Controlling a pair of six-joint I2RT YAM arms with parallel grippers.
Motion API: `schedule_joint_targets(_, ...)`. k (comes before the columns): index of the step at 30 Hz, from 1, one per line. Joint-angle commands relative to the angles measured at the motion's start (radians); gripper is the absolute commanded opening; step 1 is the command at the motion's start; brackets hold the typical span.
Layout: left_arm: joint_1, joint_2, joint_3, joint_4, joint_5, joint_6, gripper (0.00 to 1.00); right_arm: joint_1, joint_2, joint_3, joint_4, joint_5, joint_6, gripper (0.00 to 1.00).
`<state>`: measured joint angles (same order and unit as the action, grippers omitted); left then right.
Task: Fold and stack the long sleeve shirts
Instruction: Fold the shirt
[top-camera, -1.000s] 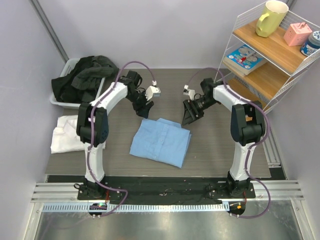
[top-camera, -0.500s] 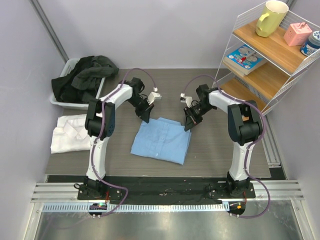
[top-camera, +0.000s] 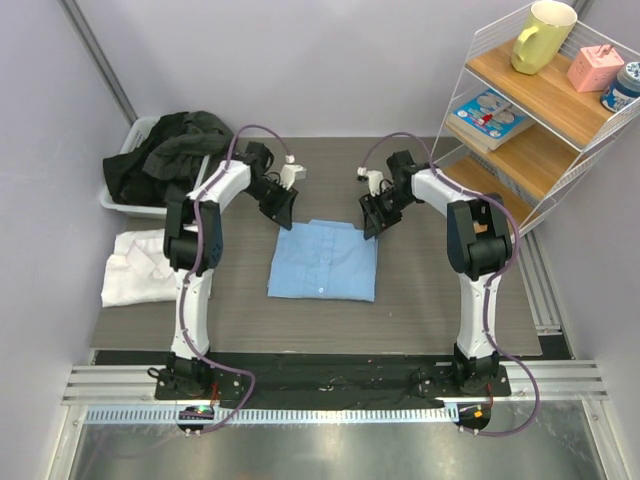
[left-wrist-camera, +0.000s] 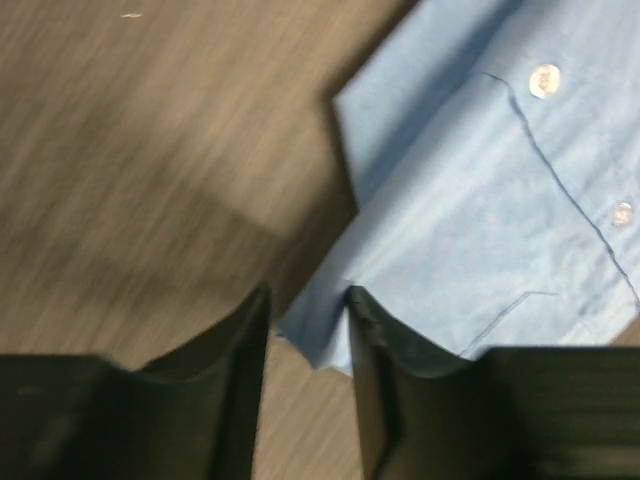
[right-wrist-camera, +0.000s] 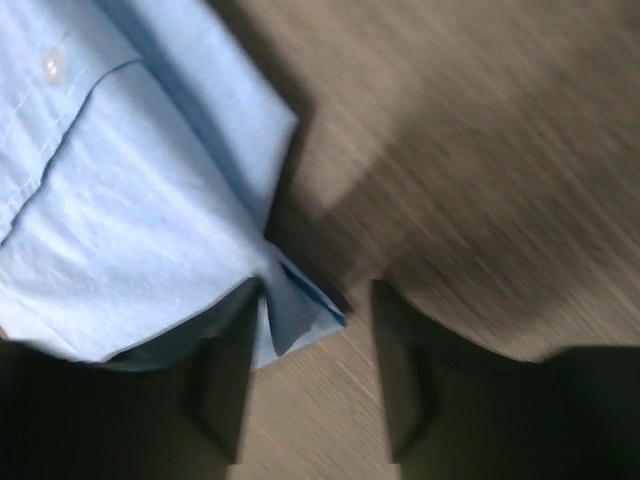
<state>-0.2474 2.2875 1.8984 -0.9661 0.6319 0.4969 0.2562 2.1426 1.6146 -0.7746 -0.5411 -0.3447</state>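
The light blue long sleeve shirt (top-camera: 322, 262) lies folded into a rectangle on the middle of the table, button front up. My left gripper (top-camera: 283, 212) hovers at its far left corner and my right gripper (top-camera: 372, 220) at its far right corner. In the left wrist view the left gripper (left-wrist-camera: 306, 295) is open, with the shirt (left-wrist-camera: 480, 180) corner lying loose between the fingertips. In the right wrist view the right gripper (right-wrist-camera: 318, 290) is open too, and the shirt (right-wrist-camera: 140, 180) corner rests beside its left finger. A white shirt (top-camera: 135, 265) lies folded at the table's left edge.
A grey bin (top-camera: 122, 190) piled with dark clothes (top-camera: 170, 150) stands at the back left. A wire shelf (top-camera: 520, 130) with a yellow mug, a pink box and a book stands at the right, close behind the right arm.
Both grippers came down on the blue shirt's far corners, shut, pulled it back and square, then opened again. The shirt now lies straighter and a little farther away.
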Motion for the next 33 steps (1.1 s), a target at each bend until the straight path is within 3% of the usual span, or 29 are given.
schedule_joint_targets(1, 0.105, -0.112, -0.067, 0.180, 0.003, -0.232, 0.47, -0.032, -0.091, 0.109, 0.025, 0.064, 0.065, 0.68)
schedule_joint_targets(3, 0.143, -0.231, -0.122, 0.239, 0.055, -0.291, 0.54, -0.043, -0.148, 0.113, 0.026, 0.037, 0.088, 0.79)
schedule_joint_targets(6, 0.142, -0.400, -0.257, 0.297, 0.141, -0.386, 0.69, -0.054, -0.298, 0.052, 0.046, -0.084, 0.168, 0.88)
schedule_joint_targets(8, 0.128, -0.483, -0.419, 0.364, 0.216, -0.490, 0.99, -0.048, -0.411, -0.083, 0.110, -0.181, 0.270, 0.98)
schedule_joint_targets(9, 0.102, -0.552, -0.490, 0.395, 0.294, -0.550, 1.00, -0.040, -0.440, -0.185, 0.141, -0.289, 0.300, 0.99)
schedule_joint_targets(13, -0.013, -0.669, -0.848, 0.682, 0.396, -0.835, 1.00, 0.056, -0.533, -0.433, 0.337, -0.459, 0.484, 1.00)
schedule_joint_targets(15, -0.087, -0.688, -0.916, 0.816, 0.404, -0.927, 1.00, 0.136, -0.555, -0.554, 0.411, -0.485, 0.526, 1.00)
schedule_joint_targets(19, -0.119, -0.591, -0.983, 0.904, 0.387, -0.992, 0.99, 0.192, -0.512, -0.677, 0.556, -0.510, 0.587, 1.00)
schedule_joint_targets(24, -0.023, -0.430, -1.019, 0.922, 0.330, -1.011, 0.96, 0.114, -0.313, -0.656, 0.474, -0.462, 0.452, 0.98)
schedule_joint_targets(28, 0.066, -0.362, -1.047, 0.856, 0.344, -0.980, 0.91, -0.012, -0.159, -0.584, 0.304, -0.396, 0.323, 0.93)
schedule_joint_targets(31, 0.039, -0.411, -1.030, 0.732, 0.446, -0.868, 0.88, -0.054, -0.164, -0.455, 0.153, -0.376, 0.234, 0.89)
schedule_joint_targets(33, -0.018, -0.494, -0.997, 0.568, 0.462, -0.703, 0.87, -0.054, -0.211, -0.350, 0.104, -0.349, 0.225, 0.86)
